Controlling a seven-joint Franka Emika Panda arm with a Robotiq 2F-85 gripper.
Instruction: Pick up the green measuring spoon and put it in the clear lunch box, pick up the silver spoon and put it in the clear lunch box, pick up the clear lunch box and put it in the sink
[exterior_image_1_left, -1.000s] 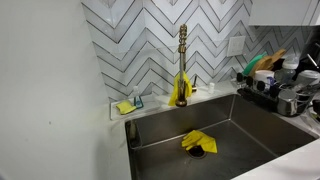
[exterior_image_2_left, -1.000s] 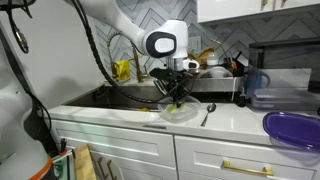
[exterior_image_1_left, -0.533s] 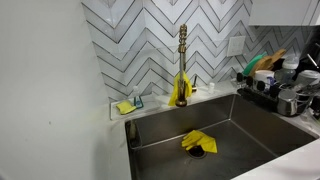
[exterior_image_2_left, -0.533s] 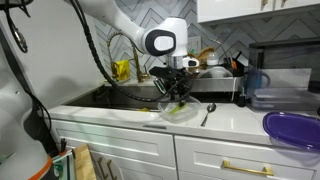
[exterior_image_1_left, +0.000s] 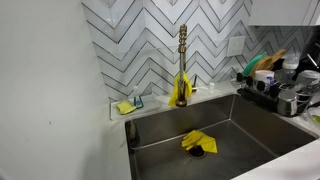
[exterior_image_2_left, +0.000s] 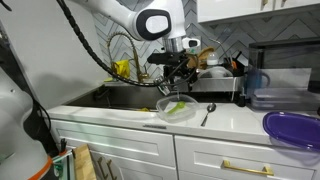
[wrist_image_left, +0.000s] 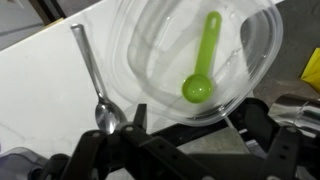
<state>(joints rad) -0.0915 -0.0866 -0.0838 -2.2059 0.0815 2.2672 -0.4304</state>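
The green measuring spoon (wrist_image_left: 200, 70) lies inside the clear lunch box (wrist_image_left: 268, 55), bowl end toward my gripper. My gripper (wrist_image_left: 195, 125) hangs open above the box's near edge, holding nothing. In an exterior view the gripper (exterior_image_2_left: 178, 76) sits raised over the lunch box (exterior_image_2_left: 163, 108) on the white counter, with the green spoon (exterior_image_2_left: 181, 105) inside. The silver spoon (wrist_image_left: 92, 70) lies on the counter just beside the box, also seen as the silver spoon (exterior_image_2_left: 207, 112) in that exterior view. The sink (exterior_image_1_left: 240, 125) is to the box's other side.
A yellow rubber glove (exterior_image_1_left: 197, 141) lies on the sink drain below the gold faucet (exterior_image_1_left: 183, 60). A loaded dish rack (exterior_image_2_left: 215, 75) stands behind the box. A purple lid (exterior_image_2_left: 290, 128) and stacked clear containers (exterior_image_2_left: 282, 96) occupy the counter's far end.
The gripper has opened and risen from the lunch box, leaving the green measuring spoon lying inside it. The silver spoon and box have not moved.
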